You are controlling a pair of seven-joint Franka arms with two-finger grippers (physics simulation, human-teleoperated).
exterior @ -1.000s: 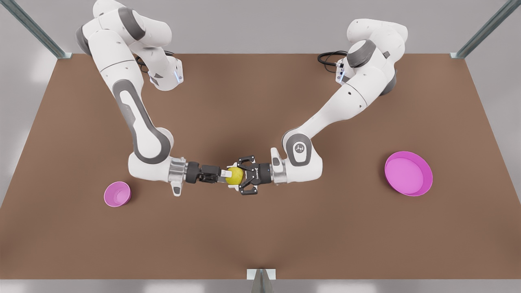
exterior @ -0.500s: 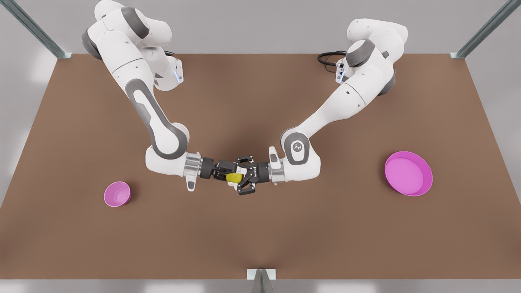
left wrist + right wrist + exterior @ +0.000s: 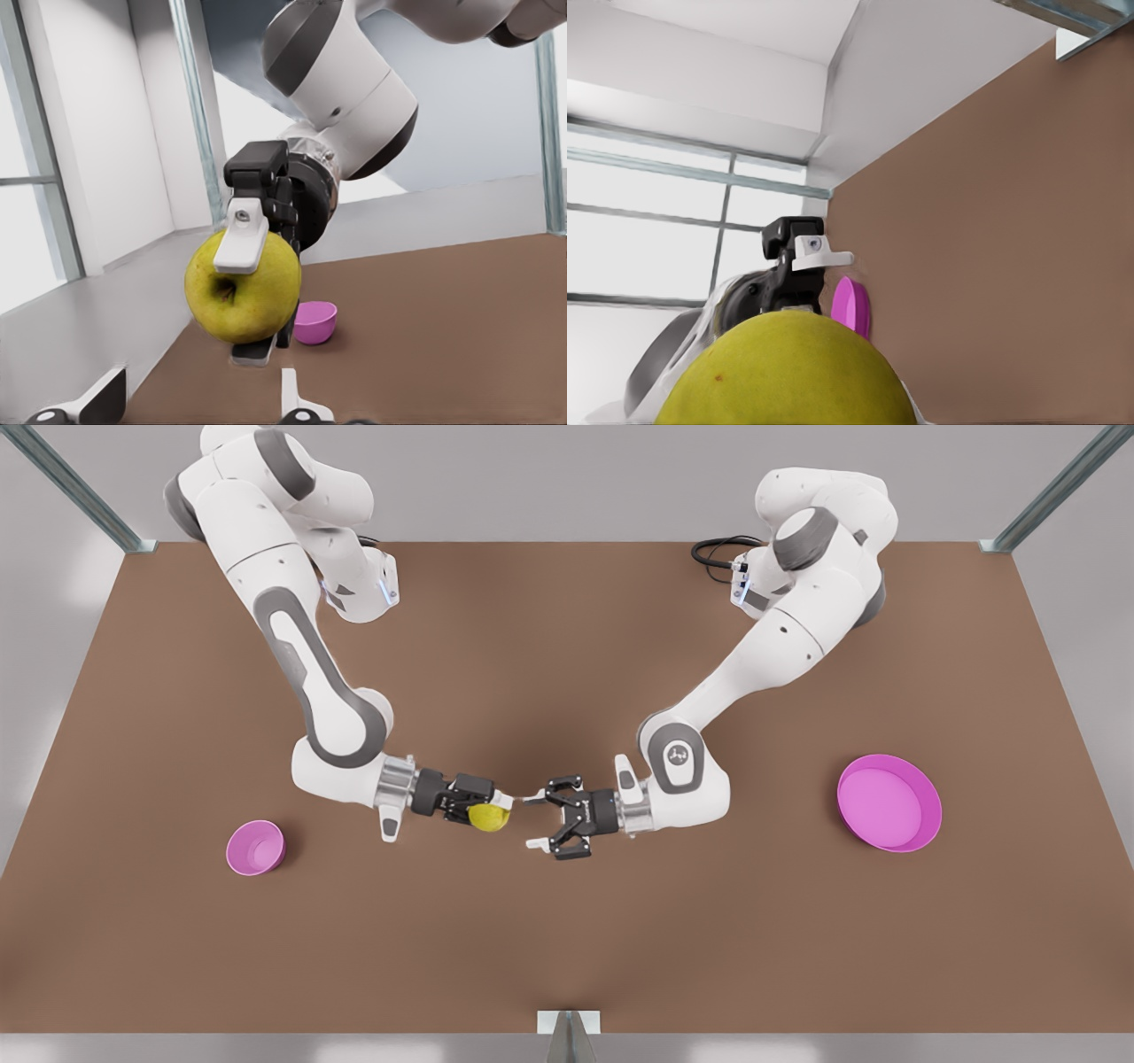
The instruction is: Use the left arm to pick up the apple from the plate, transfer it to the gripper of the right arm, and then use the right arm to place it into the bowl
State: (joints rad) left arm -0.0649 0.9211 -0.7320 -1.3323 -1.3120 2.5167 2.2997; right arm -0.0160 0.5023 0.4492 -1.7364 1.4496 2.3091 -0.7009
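We see the right gripper (image 3: 485, 811) pinching the apple (image 3: 488, 817) beside the spread left gripper (image 3: 534, 821), the bowl (image 3: 255, 848) well apart.

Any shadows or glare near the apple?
Front view: soft shadow on the table under the right gripper, shut on the apple, and the open left gripper facing it; no glare. Left wrist view: apple evenly lit. Right wrist view: bright white windows behind.

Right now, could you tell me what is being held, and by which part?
The right arm's jaws are shut on the small round yellow-green apple, white fingertips pressing opposite sides, stem dimple uncovered. The left arm's jaws are open and empty.
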